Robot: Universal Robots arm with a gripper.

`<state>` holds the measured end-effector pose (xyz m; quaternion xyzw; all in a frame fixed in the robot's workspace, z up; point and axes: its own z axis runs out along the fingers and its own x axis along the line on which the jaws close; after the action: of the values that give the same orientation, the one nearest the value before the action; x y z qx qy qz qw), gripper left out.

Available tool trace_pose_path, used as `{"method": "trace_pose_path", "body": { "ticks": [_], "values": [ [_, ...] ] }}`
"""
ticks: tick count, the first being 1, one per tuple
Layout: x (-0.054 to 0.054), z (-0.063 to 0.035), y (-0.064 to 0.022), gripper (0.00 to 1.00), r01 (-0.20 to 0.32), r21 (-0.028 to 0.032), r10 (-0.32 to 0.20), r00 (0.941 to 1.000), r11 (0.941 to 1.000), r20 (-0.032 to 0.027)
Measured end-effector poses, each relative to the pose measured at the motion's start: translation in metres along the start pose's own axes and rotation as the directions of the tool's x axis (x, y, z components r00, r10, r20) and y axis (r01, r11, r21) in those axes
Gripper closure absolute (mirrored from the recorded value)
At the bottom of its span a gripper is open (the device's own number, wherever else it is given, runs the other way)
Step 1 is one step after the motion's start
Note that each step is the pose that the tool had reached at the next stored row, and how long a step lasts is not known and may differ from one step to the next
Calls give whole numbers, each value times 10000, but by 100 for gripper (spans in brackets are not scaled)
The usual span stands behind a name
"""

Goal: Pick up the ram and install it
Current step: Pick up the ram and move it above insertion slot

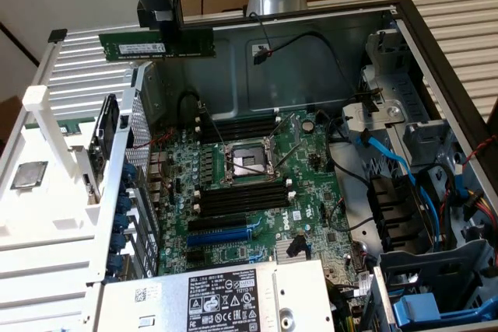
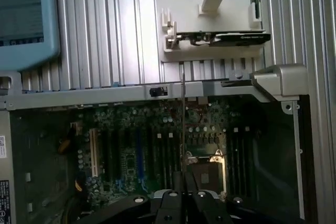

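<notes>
Green circuit board is what the gripper [image 1: 159,27] carries: its fingers are pinched on the ram [image 1: 158,44], which hangs level in the air above the open computer case [image 1: 405,17], near the case's upper rim toward the exterior view's left. The stick's long axis runs across the exterior view, roughly parallel to the black memory slots [image 1: 241,198] on the motherboard [image 1: 257,184], which lie below the ram and off toward the exterior view's right. In the wrist view the ram [image 2: 182,124] shows edge-on as a thin line running out from the gripper [image 2: 184,195], crossing over the motherboard [image 2: 152,145] beside the processor socket [image 2: 207,169]. Taken from the case's left side rightward: a white holder [image 1: 47,184] with a small square silver chip [image 1: 29,175] sits outside the case, then the motherboard with its socket [image 1: 247,162] between two banks of slots, then blue cables [image 1: 397,165] and drive bays inside the case's right end. A ribbed metal surface [image 1: 459,13] lies under and around the case.
</notes>
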<state>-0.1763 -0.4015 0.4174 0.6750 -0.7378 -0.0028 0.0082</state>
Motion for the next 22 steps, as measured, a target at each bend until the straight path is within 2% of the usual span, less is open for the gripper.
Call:
{"method": "trace_pose_path", "body": {
  "ticks": [14,17,22],
  "values": [
    [-97,2,-620,88,0,-4,0,10000,10000,0],
    [-112,25,-678,88,1,-4,-1,10000,10000,-1],
    [-117,91,-693,88,-1,-4,1,10000,10000,-1]
  ]
}}
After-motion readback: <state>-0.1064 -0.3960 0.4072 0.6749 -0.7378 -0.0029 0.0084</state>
